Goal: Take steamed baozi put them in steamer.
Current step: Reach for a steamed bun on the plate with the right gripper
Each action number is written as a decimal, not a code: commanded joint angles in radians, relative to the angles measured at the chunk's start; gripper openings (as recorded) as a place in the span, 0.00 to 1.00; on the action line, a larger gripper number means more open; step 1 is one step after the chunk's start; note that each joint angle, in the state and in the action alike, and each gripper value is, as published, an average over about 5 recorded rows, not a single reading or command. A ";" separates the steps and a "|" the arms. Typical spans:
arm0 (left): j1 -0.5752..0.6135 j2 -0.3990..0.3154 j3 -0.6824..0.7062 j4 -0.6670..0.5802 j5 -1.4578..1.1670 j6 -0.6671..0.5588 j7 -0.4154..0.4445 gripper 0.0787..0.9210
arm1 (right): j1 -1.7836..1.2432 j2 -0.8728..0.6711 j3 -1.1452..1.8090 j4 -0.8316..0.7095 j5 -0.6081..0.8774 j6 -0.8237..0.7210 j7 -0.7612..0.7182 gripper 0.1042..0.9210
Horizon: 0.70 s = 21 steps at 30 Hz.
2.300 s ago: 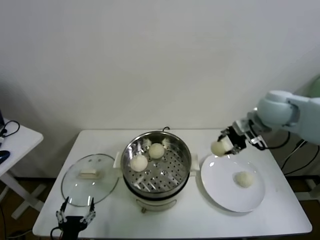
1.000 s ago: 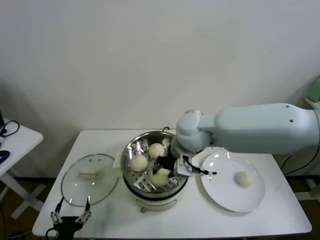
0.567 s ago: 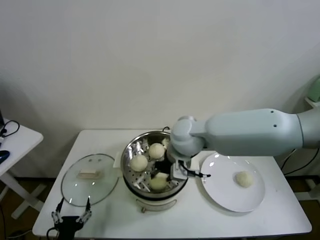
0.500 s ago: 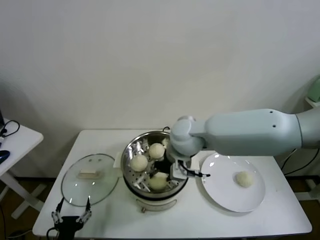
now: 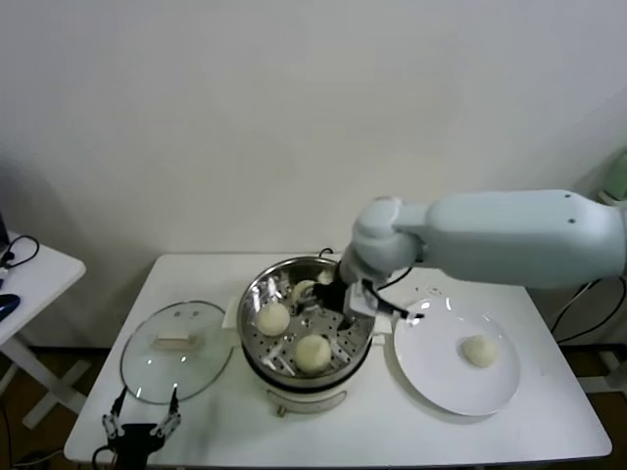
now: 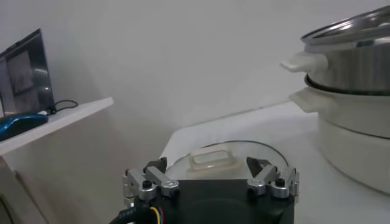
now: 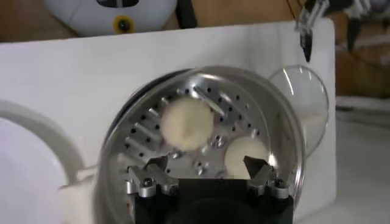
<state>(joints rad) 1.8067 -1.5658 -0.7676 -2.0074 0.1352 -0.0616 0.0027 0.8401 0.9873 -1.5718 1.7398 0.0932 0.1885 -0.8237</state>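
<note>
The steamer, a shiny steel pot with a perforated floor on a white base, stands mid-table. It holds three baozi: one on its left, one at the front, and one at the back, partly hidden by my right gripper. That gripper hovers open above the pot's back right, holding nothing. In the right wrist view the empty gripper hangs over two baozi. Another baozi lies on the white plate. My left gripper waits open at the table's front left.
A glass lid with a cream handle lies flat left of the steamer, just behind the left gripper. The table's front edge runs close below the pot and plate. A small side table stands at far left.
My right gripper opened and let go of the baozi, which now rests at the front of the steamer floor. The gripper then rose and drew back toward the pot's back right.
</note>
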 commanded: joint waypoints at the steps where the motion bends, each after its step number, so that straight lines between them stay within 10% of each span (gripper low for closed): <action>1: 0.002 0.005 0.006 -0.008 -0.002 -0.002 0.000 0.88 | 0.351 -0.215 -0.361 -0.100 0.457 -0.259 -0.145 0.88; 21: 0.002 -0.002 -0.002 -0.011 -0.013 0.003 0.007 0.88 | -0.254 -0.502 -0.143 -0.321 0.202 -0.499 -0.043 0.88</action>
<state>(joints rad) 1.8070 -1.5649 -0.7612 -2.0191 0.1219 -0.0599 0.0084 0.9270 0.6128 -1.9049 1.5666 0.3595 -0.2008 -0.8820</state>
